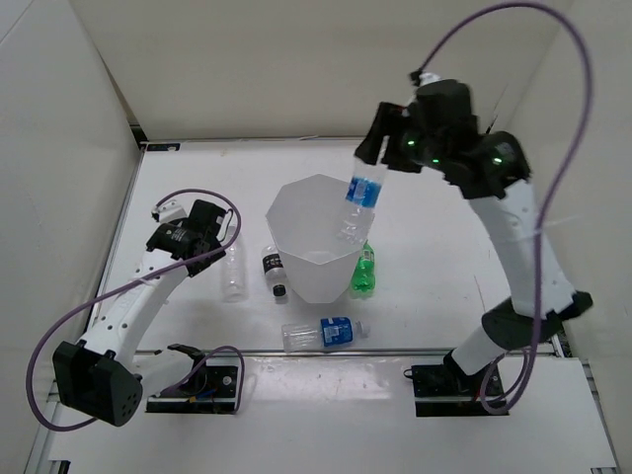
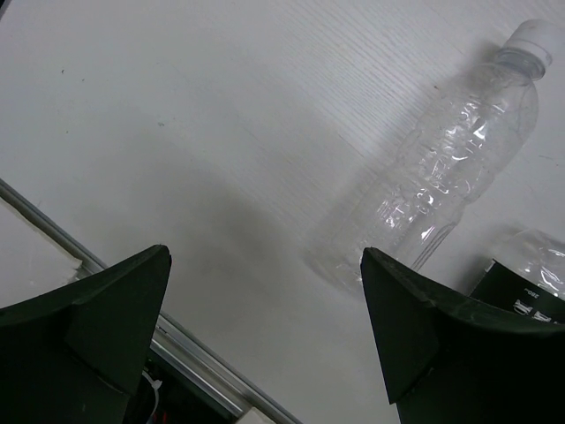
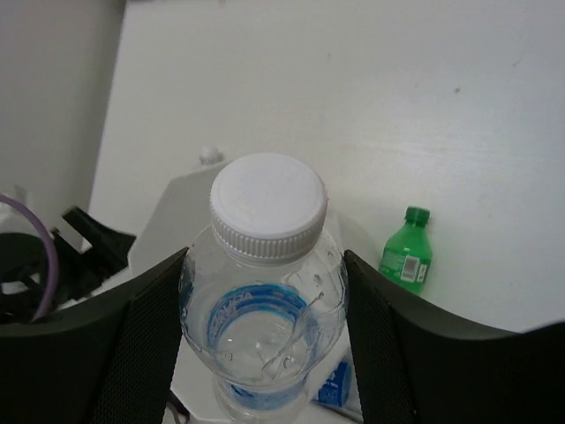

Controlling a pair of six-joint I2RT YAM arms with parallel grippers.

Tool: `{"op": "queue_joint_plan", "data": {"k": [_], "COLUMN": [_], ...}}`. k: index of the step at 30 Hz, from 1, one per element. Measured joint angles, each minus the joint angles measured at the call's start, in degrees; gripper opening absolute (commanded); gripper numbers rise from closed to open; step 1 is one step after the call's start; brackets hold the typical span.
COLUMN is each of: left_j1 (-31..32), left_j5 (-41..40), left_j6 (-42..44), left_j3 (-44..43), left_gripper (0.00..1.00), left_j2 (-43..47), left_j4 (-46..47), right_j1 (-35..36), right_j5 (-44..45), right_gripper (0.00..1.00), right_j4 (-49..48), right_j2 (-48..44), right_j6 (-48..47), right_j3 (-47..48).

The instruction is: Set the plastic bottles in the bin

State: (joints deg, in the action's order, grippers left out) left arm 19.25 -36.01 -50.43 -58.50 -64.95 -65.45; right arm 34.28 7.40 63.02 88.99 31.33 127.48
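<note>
The white faceted bin (image 1: 296, 212) stands mid-table. My right gripper (image 1: 373, 166) is shut on a clear blue-labelled bottle (image 1: 361, 195), which hangs tilted above the bin's right rim. In the right wrist view its white cap and shoulder (image 3: 267, 265) fill the space between the two pads. Four other plastic bottles lie on the table. A plain clear one (image 1: 233, 275) and a black-labelled one (image 1: 274, 272) are left of the bin, a green one (image 1: 365, 270) is right of it, and a second blue-labelled one (image 1: 324, 333) lies in front. My left gripper (image 1: 210, 233) is open, close to the plain clear bottle (image 2: 441, 168) but holding nothing.
White walls enclose the table at the back and on both sides. A metal rail (image 2: 132, 291) runs along the near edge under the left gripper. Purple cables loop from both arms. The black-labelled bottle (image 2: 530, 283) lies just beyond the left gripper's right finger (image 2: 424, 327).
</note>
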Motion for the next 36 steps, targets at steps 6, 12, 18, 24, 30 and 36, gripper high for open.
{"op": "queue_joint_plan", "data": {"k": [6,12,18,24,30,36], "left_j1": [0.0,0.0,0.0,0.0,0.0,0.0], "left_j5": [0.6,0.8,1.4,4.4,6.4,7.4], "left_j6": [0.0,0.0,0.1,1.3,2.9,4.2], "left_j3": [0.0,0.0,0.7,1.1,1.9,3.0], "left_gripper": [1.00,1.00,1.00,1.00,1.00,1.00], "left_j2": [-0.5,-0.5,-0.5,-0.8,0.1,1.4], "left_j4": [1.3,1.3,1.8,4.2,6.4,8.3], "right_j1": [5.6,5.0,-0.9,-9.0,-19.4,-27.1], "right_j5": [0.4,9.7,15.3,9.8,-0.7,-10.1], "right_gripper": [1.00,1.00,1.00,1.00,1.00,1.00], "right_j4": [1.9,-0.5,-3.2,-3.1,-2.5,-3.3], "right_j2": [8.5,0.1,-13.5,-13.3,-11.8,-13.3], "right_j6": [-2.0,-2.9,-0.8,3.3,5.6,7.3], "right_j3": [2.0,0.8,-8.5,-19.0,-30.4,-36.4]}}
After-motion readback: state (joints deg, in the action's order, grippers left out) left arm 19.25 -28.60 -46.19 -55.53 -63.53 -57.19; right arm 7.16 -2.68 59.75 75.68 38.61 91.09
